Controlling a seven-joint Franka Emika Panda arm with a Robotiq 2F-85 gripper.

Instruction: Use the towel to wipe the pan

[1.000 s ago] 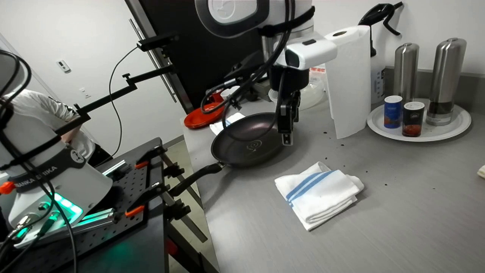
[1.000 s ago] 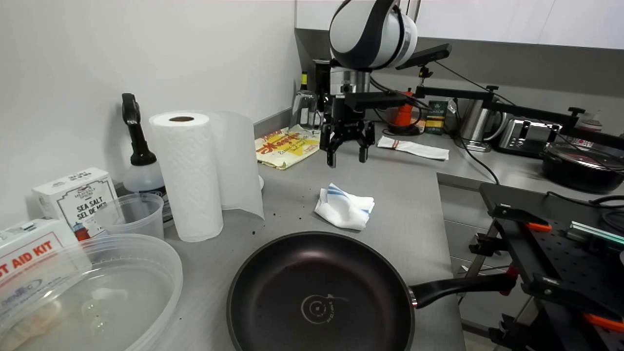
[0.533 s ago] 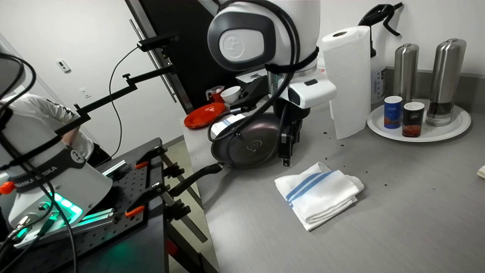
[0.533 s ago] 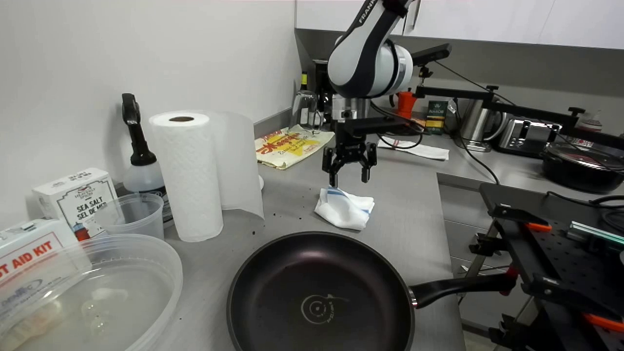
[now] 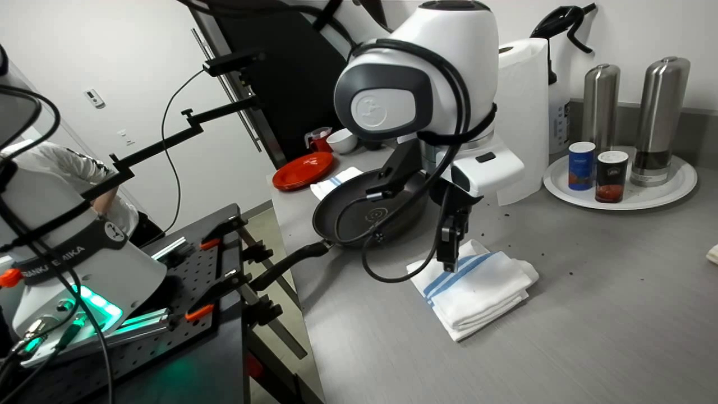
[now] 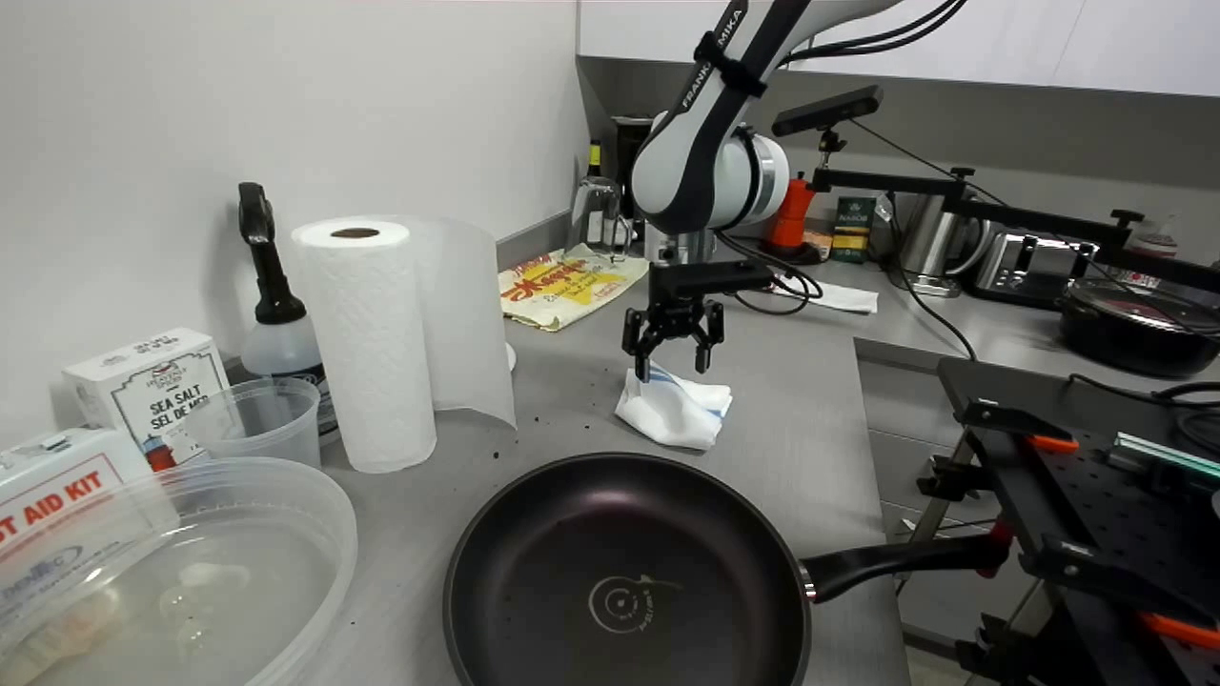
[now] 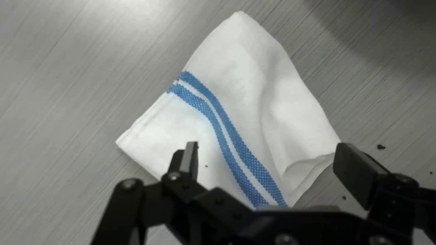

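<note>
Towel (image 6: 675, 413) on surface (image 6: 796, 429), approx 12 o'clock of pan (image 6: 624, 572) in exterior view. Gripper (image 6: 672, 364) over it, jaws spread wide, nothing held. Towel prob. light, floppy; pinch mid, all layers.

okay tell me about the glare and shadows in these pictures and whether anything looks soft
Wrist view: glare on the counter at upper left, shadow at upper right, jaws look softer than the towel. In an exterior view: green light on the robot's base. In an exterior view: a faint sheen inside the pan.
</note>
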